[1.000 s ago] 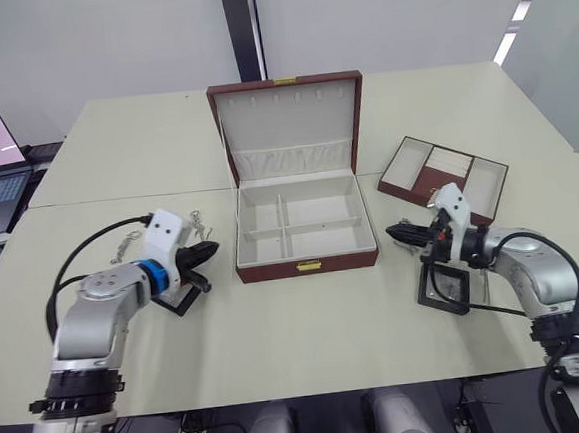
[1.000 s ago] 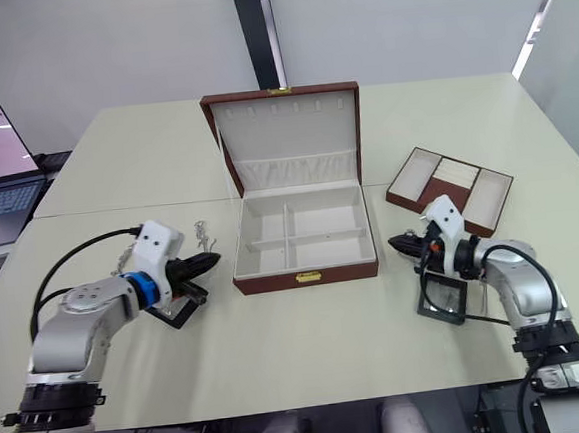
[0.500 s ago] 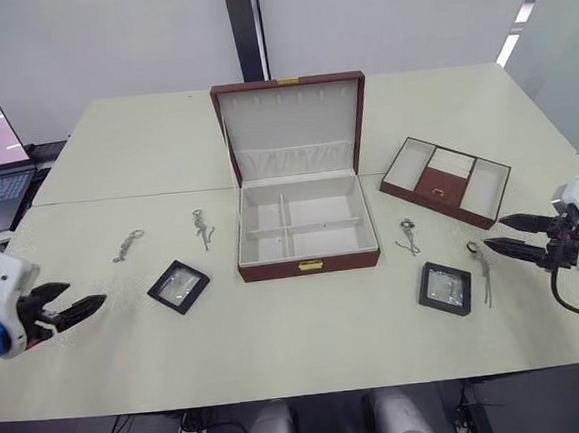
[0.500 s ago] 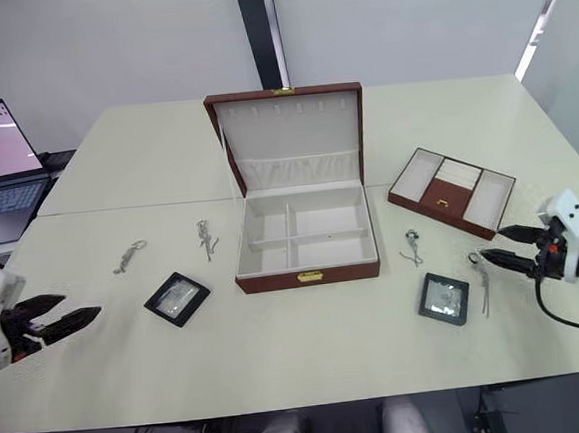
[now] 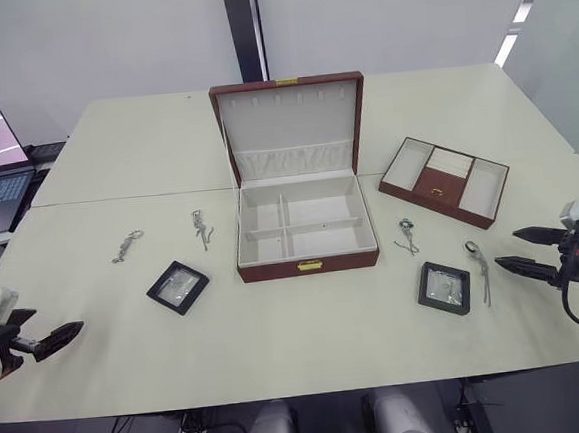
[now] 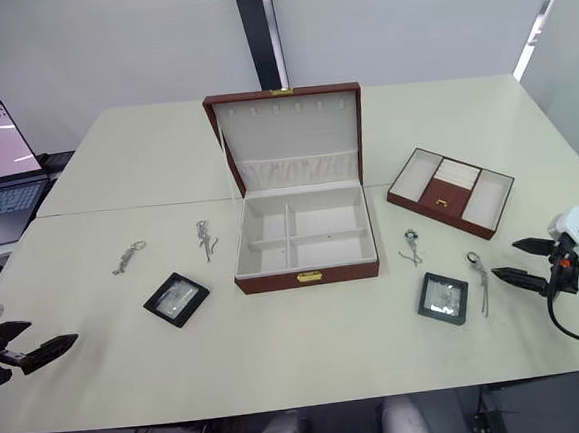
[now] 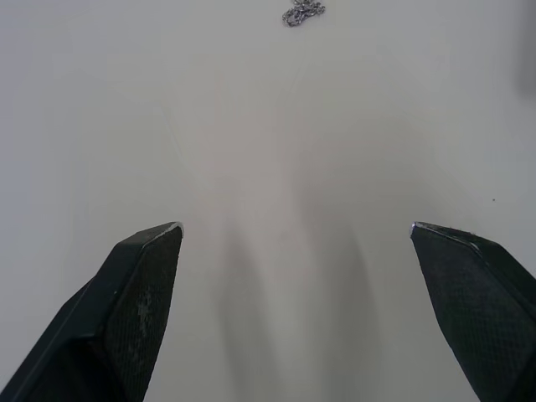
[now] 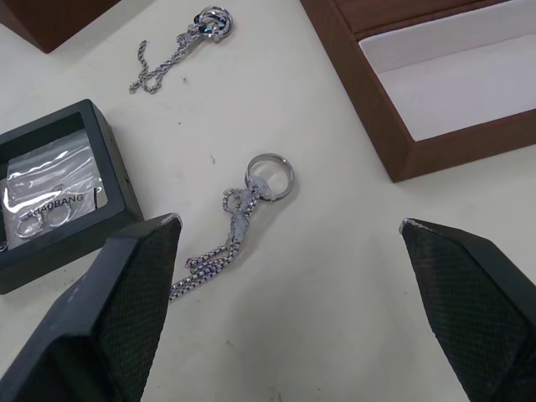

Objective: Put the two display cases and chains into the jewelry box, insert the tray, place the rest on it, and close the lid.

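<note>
Left pincer [image 5: 58,338] and right pincer [image 5: 518,249], both spread wide.

A second ago both arms reached in over the cream table, the left gripper [image 5: 56,338] at the left black square display case [image 5: 178,286] and the right gripper [image 5: 518,248] above the right black square display case [image 5: 445,287]. Both have since drawn back to the table's outer edges with fingers spread apart, well clear of the cases. Now uncovered are four silver chains [image 5: 126,244] [image 5: 202,227] [image 5: 407,235] [image 5: 479,268], one just beside the right case.
</note>
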